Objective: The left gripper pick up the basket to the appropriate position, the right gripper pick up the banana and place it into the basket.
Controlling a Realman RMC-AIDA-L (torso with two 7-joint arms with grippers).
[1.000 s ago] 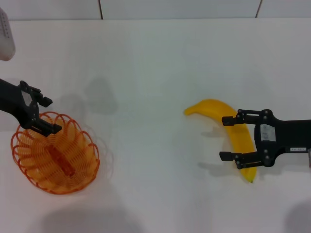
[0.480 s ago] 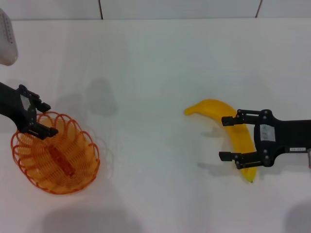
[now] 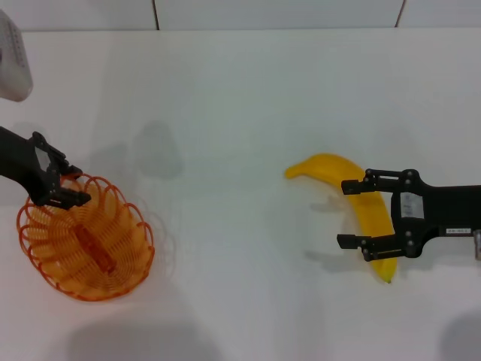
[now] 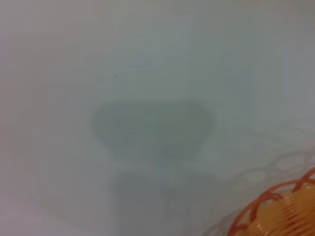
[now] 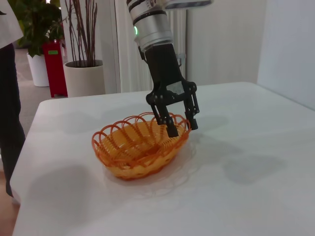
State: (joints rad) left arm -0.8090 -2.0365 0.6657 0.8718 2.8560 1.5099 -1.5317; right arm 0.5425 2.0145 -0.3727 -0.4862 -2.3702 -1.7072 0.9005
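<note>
A: Left gripper [image 3: 66,186] sits at the far rim of the basket [image 3: 85,239], fingers spread, one inside the scalloped edge and one outside, not clamped on the wire. Basket rests on the white table [image 3: 240,113], at the robot's left.

B: Right side?

A: Right gripper [image 3: 352,213] is low over the banana [image 3: 359,204], fingers apart, both reaching across above the yellow body. Cannot tell if they touch it. Banana lies flat on the table, well apart from the basket.

B: Any writing?

A: Small white label on the right gripper's body [image 3: 411,204], print too small to read. Right wrist view shows the left gripper [image 5: 179,125] straddling the basket [image 5: 140,145] rim, green ring lit on the arm above it. Left wrist view only catches a bit of orange rim [image 4: 280,209].
</note>
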